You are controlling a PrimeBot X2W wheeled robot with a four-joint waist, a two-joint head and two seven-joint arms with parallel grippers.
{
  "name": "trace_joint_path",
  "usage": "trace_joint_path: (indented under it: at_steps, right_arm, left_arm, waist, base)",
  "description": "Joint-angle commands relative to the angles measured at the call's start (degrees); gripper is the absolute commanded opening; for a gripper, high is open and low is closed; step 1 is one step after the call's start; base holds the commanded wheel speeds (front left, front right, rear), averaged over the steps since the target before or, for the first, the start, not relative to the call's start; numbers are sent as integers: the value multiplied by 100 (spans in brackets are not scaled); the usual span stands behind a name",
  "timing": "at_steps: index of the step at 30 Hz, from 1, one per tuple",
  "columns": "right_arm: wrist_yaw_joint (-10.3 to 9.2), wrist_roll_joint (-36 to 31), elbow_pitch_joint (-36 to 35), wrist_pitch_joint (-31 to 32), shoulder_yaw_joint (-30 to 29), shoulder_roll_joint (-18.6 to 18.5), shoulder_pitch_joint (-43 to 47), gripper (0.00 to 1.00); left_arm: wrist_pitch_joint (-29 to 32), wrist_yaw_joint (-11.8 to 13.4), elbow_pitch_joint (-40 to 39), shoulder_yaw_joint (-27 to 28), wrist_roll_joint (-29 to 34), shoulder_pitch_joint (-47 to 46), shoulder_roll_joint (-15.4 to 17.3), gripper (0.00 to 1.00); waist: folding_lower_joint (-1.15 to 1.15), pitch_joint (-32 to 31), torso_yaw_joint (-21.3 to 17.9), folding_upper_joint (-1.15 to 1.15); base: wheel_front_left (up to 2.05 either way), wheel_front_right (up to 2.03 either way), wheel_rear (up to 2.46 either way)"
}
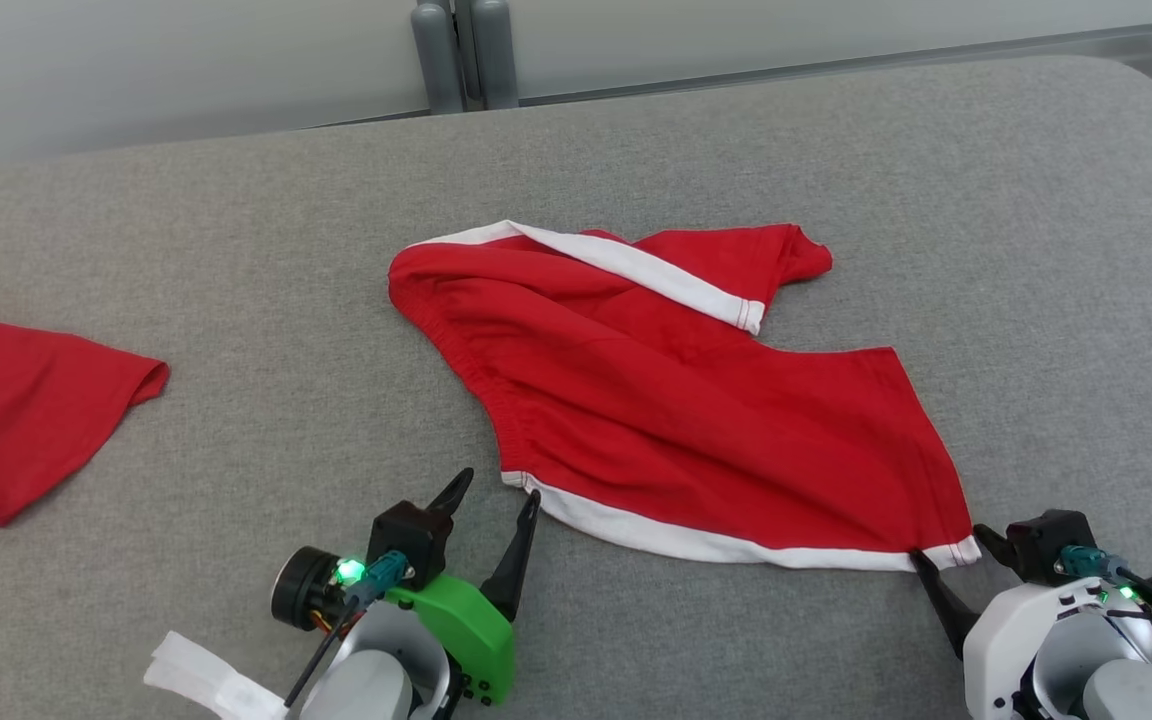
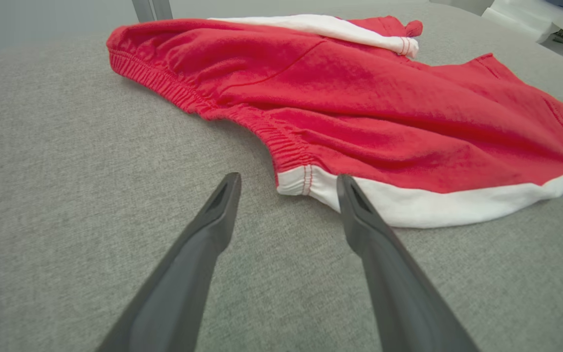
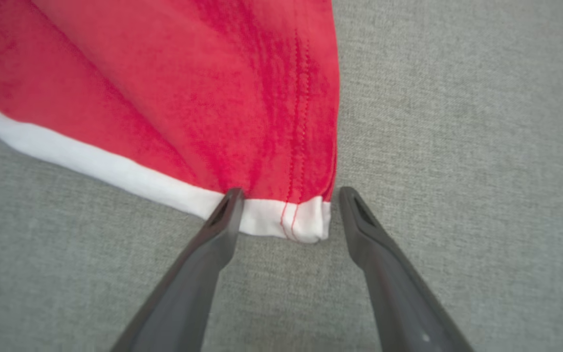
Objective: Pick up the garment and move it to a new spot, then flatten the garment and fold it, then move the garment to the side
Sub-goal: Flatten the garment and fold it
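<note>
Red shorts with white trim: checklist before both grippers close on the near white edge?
1. Left gripper open: ok.
2. Right gripper open: ok.
3. Red shorts with white trim, near right corner between right fingers: ok.
4. Near left corner between left fingers: not ok, still beyond the fingertips.
5. Shorts flat on grey padded table: not ok, far edge folded over.
6. Other red garment apart from shorts: ok.

No text, label, brand, number or sign can be read on the red garment [image 1: 676, 420] or around it.
</note>
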Motion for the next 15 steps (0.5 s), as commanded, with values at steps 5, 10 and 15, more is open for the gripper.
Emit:
trace_joint_path:
  at_steps: [5,10,15]
  right_arm:
    - [-6,116,-5,78,118,-67,46,100]
    - [-6,156,-5,79,158,-61,-14,100]
    - [-6,187,14,70,208,-30,-86,100]
  left_arm:
    - [-63,17,266,-66,-33,-257,30,100]
    - [-95,-10,505,-120,-130,-447,29,100]
    - [-81,-58,829,-219,-288,-651,30,100]
  waist:
    - [0,37,-84,0]
    - [0,85,-112,0]
    - [0,121,-133,0]
  base:
    - [0,0,0]
    - [0,0,0]
    - [0,0,0]
